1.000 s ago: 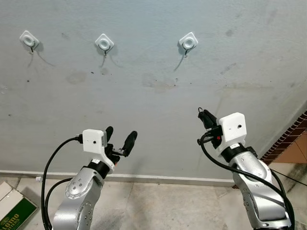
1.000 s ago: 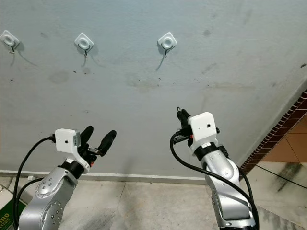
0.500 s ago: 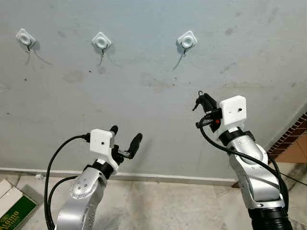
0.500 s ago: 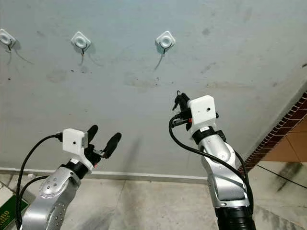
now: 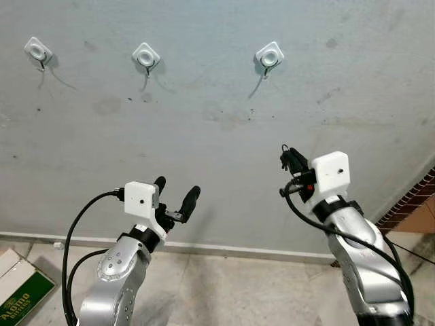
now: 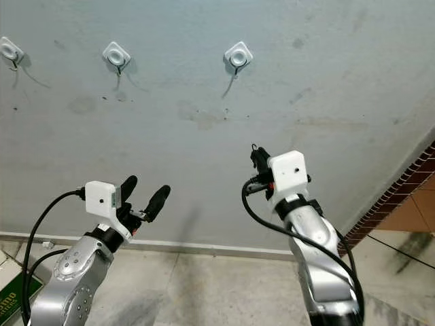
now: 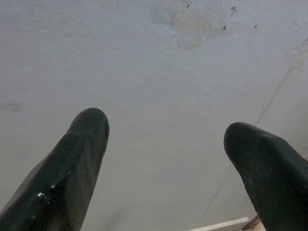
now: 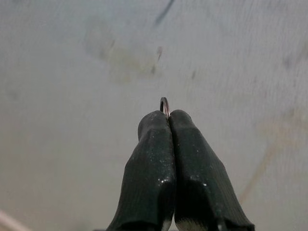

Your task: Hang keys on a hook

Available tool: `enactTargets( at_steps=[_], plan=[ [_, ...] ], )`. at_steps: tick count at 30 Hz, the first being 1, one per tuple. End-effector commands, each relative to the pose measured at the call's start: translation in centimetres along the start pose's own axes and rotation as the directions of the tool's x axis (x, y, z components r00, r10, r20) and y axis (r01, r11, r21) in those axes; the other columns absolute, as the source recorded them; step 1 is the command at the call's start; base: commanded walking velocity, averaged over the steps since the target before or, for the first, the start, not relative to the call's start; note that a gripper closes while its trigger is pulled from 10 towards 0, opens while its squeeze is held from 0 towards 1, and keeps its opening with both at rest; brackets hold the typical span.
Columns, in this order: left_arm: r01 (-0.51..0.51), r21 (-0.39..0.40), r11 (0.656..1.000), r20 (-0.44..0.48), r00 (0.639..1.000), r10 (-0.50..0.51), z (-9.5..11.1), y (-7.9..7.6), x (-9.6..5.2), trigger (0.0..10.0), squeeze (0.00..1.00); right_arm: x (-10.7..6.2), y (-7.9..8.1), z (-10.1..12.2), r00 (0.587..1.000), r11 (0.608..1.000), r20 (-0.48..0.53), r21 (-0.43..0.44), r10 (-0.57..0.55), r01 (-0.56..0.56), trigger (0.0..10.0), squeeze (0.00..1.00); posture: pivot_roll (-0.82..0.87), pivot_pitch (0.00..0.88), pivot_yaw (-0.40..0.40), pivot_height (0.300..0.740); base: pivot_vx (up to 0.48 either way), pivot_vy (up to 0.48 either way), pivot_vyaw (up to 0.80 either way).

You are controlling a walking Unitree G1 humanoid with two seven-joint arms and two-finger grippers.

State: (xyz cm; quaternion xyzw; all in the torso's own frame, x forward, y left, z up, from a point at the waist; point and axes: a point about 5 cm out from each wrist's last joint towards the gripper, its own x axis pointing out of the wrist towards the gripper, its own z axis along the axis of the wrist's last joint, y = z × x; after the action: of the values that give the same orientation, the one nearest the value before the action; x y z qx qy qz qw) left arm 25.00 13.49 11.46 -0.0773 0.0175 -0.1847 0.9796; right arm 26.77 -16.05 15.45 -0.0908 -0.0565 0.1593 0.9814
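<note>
Three white hooks are fixed high on the grey wall: the left hook (image 5: pixel 37 49), the middle hook (image 5: pixel 146 54) and the right hook (image 5: pixel 270 55). My right gripper (image 5: pixel 289 157) is raised in front of the wall, well below the right hook and slightly to its right. It is shut on a small metal key ring (image 8: pixel 164 104), whose edge pokes out above the pressed fingertips (image 8: pixel 154 125); the keys themselves are hidden. My left gripper (image 5: pixel 175 189) is held lower, below the middle hook, open with nothing between its fingers (image 7: pixel 82 144).
A white baseboard (image 5: pixel 224 251) runs along the foot of the wall above a grey tiled floor. A green and white box (image 5: pixel 17 288) lies on the floor at the lower left. A brick edge (image 5: pixel 411 200) and orange tiles are at the right.
The right gripper with the key ring rose toward the right hook half a second ago and has since dropped back a little. The left arm shifted only slightly.
</note>
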Motion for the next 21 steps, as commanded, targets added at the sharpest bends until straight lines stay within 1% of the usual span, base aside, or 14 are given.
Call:
enactTargets(
  at_steps=[1,2,4,8,10,17,21],
  plan=[
    [-0.002,0.031,1.000,-0.009,1.000,0.002,0.0,0.2,-0.9,10.0,0.00,-1.2,0.4,-0.3,0.999,1.000,-0.029,0.001,0.031,-0.031,10.0,0.00,-0.07,0.084,0.037,0.740,0.000,0.000,0.00],
    [-0.002,0.031,1.000,-0.009,1.000,0.002,0.0,0.2,-0.9,10.0,0.00,-1.2,0.4,-0.3,0.999,1.000,-0.029,0.001,0.031,-0.031,10.0,0.00,-0.07,0.084,0.037,0.740,0.000,0.000,0.00],
    [-0.021,0.034,0.999,-0.018,1.000,0.021,-0.2,0.5,-1.4,10.0,0.00,-2.1,0.5,-0.7,0.998,0.999,-0.053,0.002,0.034,-0.034,10.0,0.00,-0.07,0.101,0.036,0.740,0.000,0.000,0.00],
    [-0.032,0.041,0.999,-0.022,0.999,0.032,-0.2,0.8,-1.7,10.0,0.00,-2.7,0.4,-0.8,0.998,1.000,-0.063,0.006,0.015,-0.014,10.0,0.00,-0.07,0.101,0.036,0.740,0.000,0.000,0.00],
    [-0.033,0.015,0.999,-0.024,0.999,0.033,-0.2,1.0,-1.9,10.0,0.00,-3.2,0.3,-0.8,0.997,1.000,-0.074,0.011,-0.001,0.002,10.0,0.00,-0.07,0.096,0.040,0.740,0.000,0.000,0.00],
    [-0.028,-0.015,1.000,-0.017,0.999,0.027,-0.1,1.0,-2.1,10.0,0.00,-3.8,0.4,-0.8,0.996,1.000,-0.088,0.012,-0.006,0.007,10.0,0.00,-0.07,0.095,0.045,0.740,0.000,0.000,0.00],
    [-0.025,-0.030,0.999,-0.022,0.999,0.024,-0.2,1.0,-2.1,10.0,0.00,-3.8,0.3,-0.9,0.995,1.000,-0.095,0.013,-0.009,0.010,10.0,0.00,-0.07,0.095,0.045,0.740,0.000,0.000,0.00]
  ],
)
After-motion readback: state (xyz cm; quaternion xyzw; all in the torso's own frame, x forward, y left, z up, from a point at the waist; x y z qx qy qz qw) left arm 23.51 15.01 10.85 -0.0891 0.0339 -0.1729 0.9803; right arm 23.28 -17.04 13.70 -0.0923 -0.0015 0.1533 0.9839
